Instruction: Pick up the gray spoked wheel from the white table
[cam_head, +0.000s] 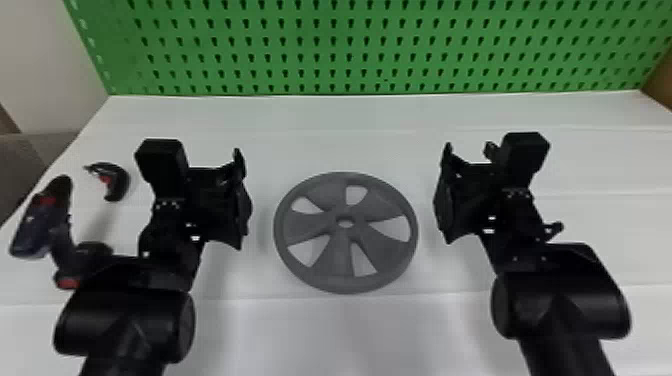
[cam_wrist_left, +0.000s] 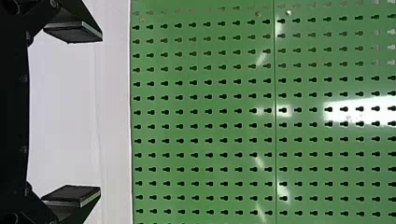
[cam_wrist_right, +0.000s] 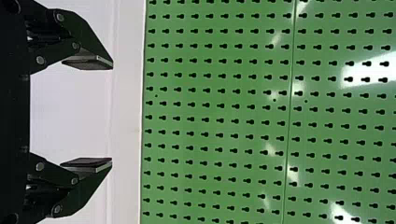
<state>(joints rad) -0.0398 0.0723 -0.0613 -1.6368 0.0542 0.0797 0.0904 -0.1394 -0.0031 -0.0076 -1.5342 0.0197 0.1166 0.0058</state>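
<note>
- L end effector (cam_head: 243, 200): fingers set wide apart, nothing held. In L wrist view, both flat black pads of the L end effector (cam_wrist_left: 100, 113) stand well apart, surface visible btwn them.
- R end effector (cam_head: 442, 194): part open, nothing held. R wrist view confirms, pads of the R end effector (cam_wrist_right: 112, 113) partway apart, facing each other.
- Arms: both come in from bottom edge of head view, one per side; the two end effectors roughly level w/ each other.
- Gray spoked wheel (cam_head: 340, 257): lying flat on the white surface (cam_head: 350, 332), btwn the two end effectors, inboard of each. Clear gap each side, no contact. Its near rim reaches closer to robot than either end effector; openings btwn spokes show surface beneath.
- Dark power tool w/ red parts (cam_head: 37, 225): outboard of L end effector, at L side of surface, partly hidden by L arm. Resting attitude: can't tell.
- Small curved dark item, red detail (cam_head: 119, 182): also outboard of L end effector, btwn it and surface's L edge; type can't be told.
- Green pegboard (cam_head: 350, 50): upright beyond both end effectors, along far edge of surface; rows of keyhole slots.
- Brown panel (cam_head: 662, 75): far R, beyond and outboard of R end effector.
</note>
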